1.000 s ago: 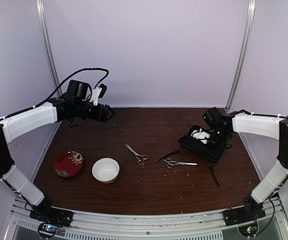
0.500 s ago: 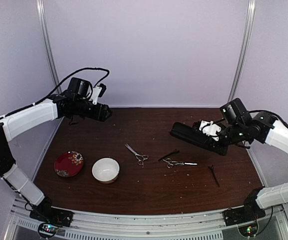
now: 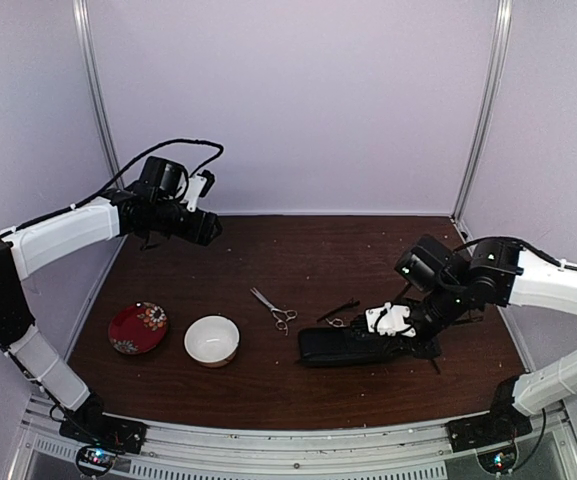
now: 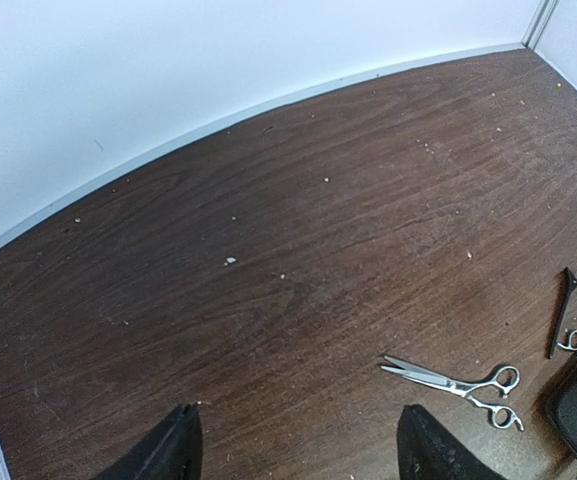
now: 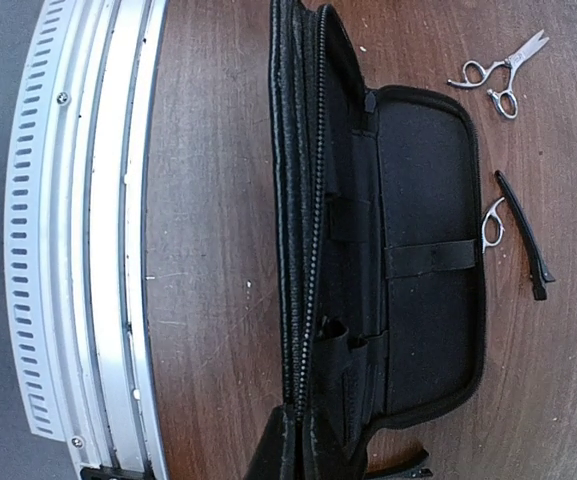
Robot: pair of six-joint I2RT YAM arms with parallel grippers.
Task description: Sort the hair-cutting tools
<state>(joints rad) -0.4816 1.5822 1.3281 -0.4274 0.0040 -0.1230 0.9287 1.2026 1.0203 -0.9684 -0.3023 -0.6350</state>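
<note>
Black pouch held open above the table at lower centre; nothing packed yet.
Right gripper clamps its end; left gripper hovers upper left, fingers apart. One scissors lies centre, second scissors peeks from under the pouch beside a black clip. Next likely: pinch the free scissors.

**Table surface, seen from above (twelve o'clock at the far wall).** Dark brown wooden table, its top flecked with pale crumbs. At eight o'clock lies a red patterned plate. A white bowl stands near the plate's three o'clock, not touching it. Near the centre, silver scissors lie free, with a thin black clip at their three o'clock. At five o'clock an opened black pouch is held up by the right gripper. It covers a second pair of scissors except for one ring handle, which shows just beside the clip.
</note>
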